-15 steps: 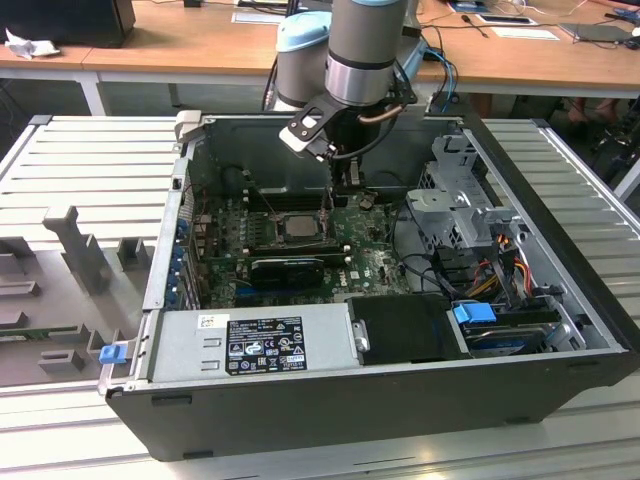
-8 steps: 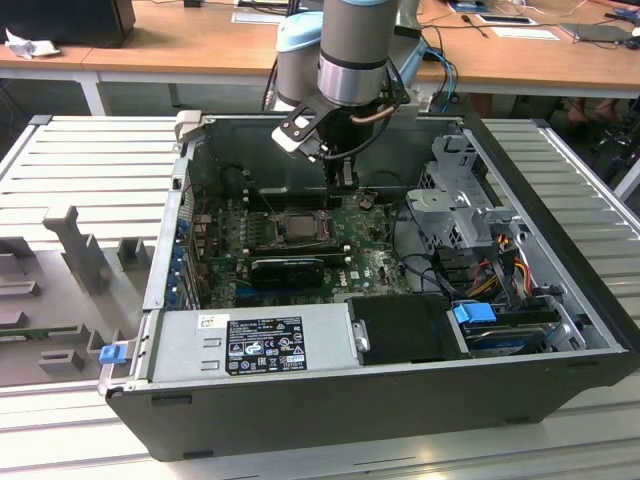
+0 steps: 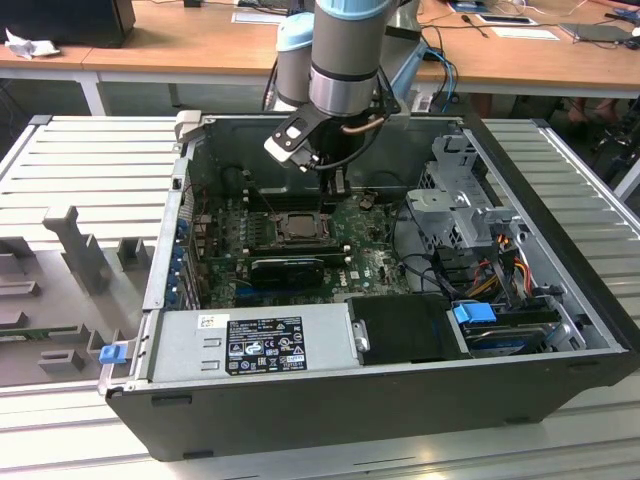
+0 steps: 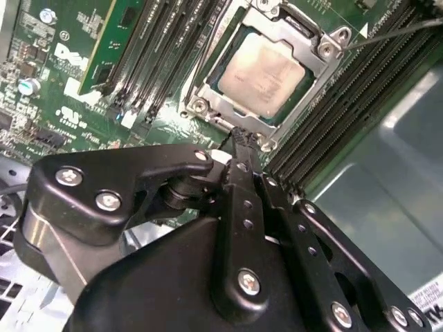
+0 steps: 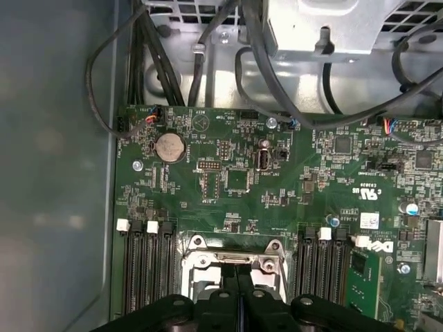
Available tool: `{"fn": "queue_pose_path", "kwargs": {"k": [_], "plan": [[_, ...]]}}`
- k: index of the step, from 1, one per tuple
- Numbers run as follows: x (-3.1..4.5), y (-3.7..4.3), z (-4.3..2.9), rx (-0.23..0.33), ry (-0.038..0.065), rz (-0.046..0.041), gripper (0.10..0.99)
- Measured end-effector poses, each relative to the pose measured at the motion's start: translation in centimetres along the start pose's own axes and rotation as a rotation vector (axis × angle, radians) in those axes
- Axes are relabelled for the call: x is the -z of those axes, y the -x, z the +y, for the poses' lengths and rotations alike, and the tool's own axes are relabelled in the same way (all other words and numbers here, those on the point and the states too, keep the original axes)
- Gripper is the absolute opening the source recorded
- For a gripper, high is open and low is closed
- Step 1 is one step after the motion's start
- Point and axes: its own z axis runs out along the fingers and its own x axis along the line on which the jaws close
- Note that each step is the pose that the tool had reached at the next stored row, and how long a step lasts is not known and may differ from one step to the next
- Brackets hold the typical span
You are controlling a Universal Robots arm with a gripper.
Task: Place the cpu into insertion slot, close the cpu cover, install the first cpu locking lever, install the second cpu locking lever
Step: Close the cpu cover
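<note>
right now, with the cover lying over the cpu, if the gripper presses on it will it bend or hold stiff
Likely a little springy: the cpu cover is a thin metal frame with a large window. It lies flat around the cpu, so a downward push should meet firm support. Its smooth bare metal may let the shut gripper skid sideways.

Flat square cpu (image 4: 259,69): silver-grey top.
Thin metal cpu cover (image 4: 208,86): dull silver.
Flat motherboard (image 5: 228,173): green.
Jointed gripper (image 4: 239,138): black.

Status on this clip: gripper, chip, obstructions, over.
Gripper shut, tip at the cover edge. Chip seated, cover down. Memory slots close on both sides.
</note>
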Motion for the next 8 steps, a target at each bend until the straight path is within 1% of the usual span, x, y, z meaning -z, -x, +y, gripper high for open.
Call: {"fn": "queue_pose_path", "kwargs": {"k": [3,4,7,8], "plan": [[-0.54,-0.01,-0.52,0.016,0.000,0.0003,0.106],[-0.61,-0.02,-0.77,0.018,0.000,0.0003,0.106],[-0.76,-0.05,-1.87,0.022,-0.001,0.0003,0.106],[-0.78,-0.06,-2.06,0.023,-0.001,0.0004,0.106]]}}
